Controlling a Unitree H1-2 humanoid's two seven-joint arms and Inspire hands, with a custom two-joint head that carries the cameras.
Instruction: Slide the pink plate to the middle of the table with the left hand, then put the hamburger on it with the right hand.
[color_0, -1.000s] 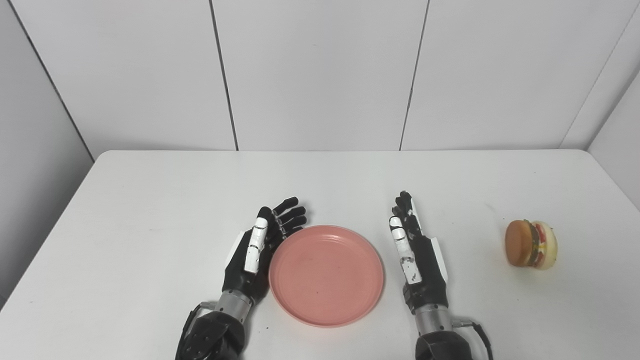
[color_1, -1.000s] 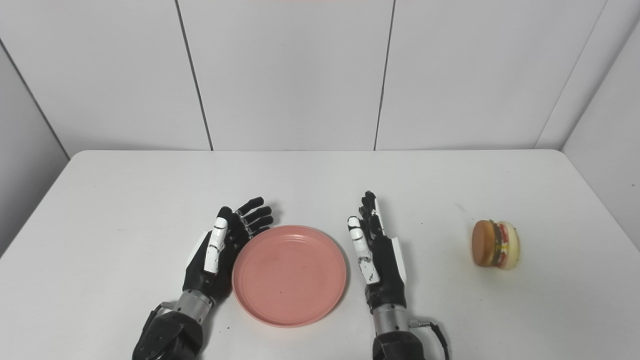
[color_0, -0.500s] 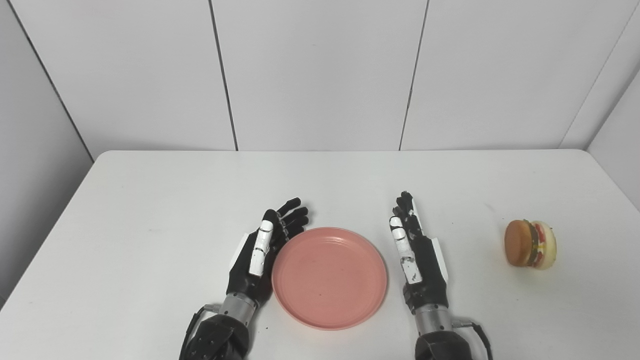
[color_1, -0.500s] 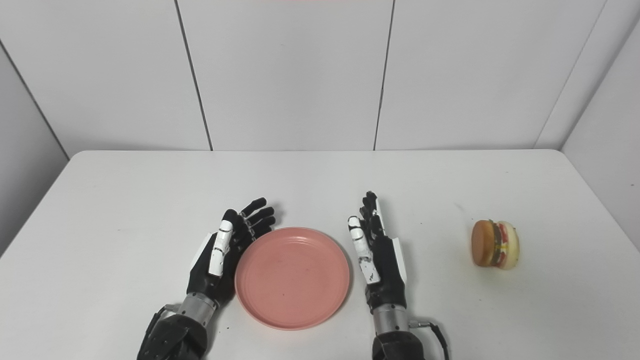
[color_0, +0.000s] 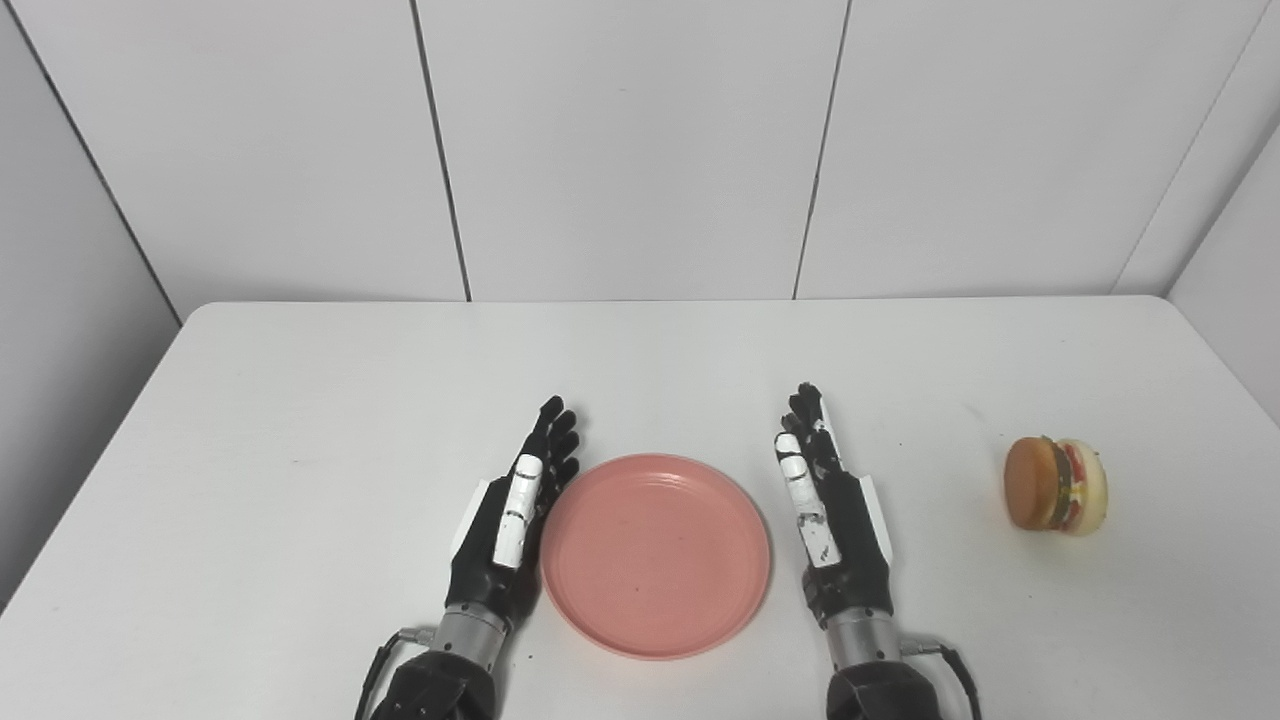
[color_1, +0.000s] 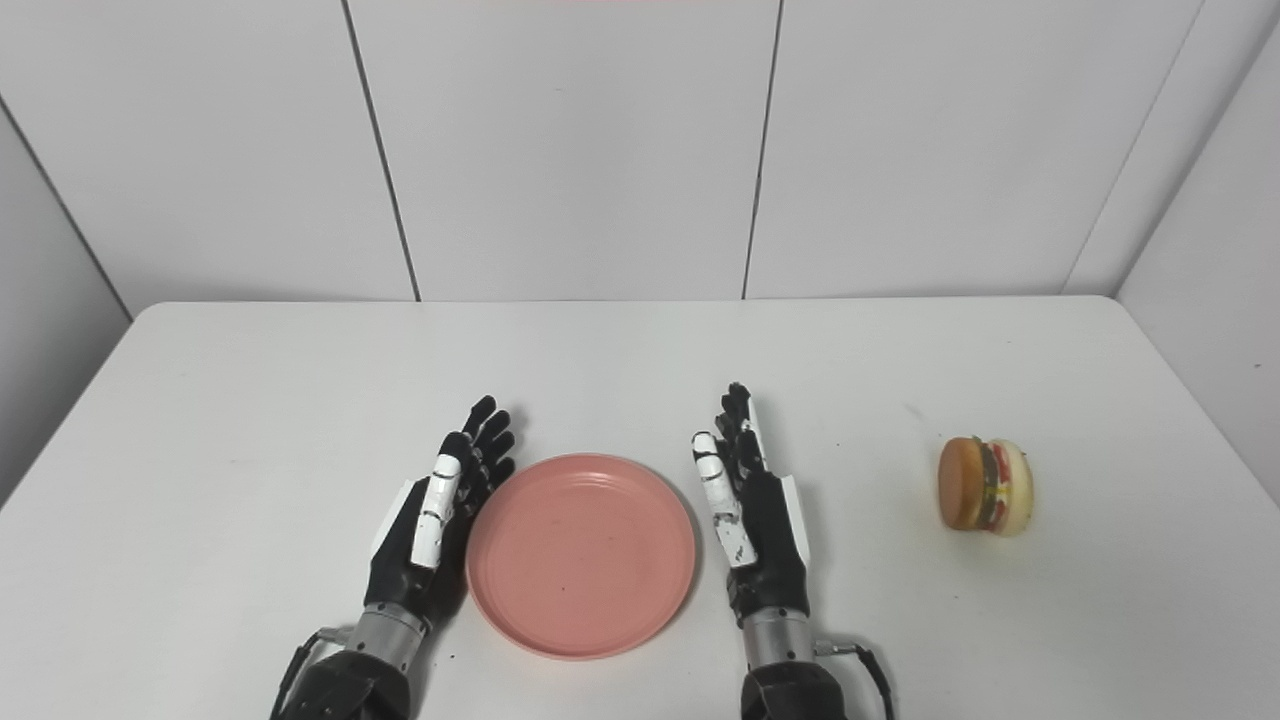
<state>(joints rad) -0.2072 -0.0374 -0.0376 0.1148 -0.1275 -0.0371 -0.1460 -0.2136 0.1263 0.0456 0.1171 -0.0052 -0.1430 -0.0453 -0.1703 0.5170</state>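
The left hand (color_0: 510, 520) has straightened its fingers beside the pink plate (color_0: 655, 555), now central; both it and the right hand (color_0: 830, 515) are empty, fingers extended, and the hamburger (color_0: 1055, 485) remains unplaced.

I can read no text, label, brand, number or sign anywhere here.
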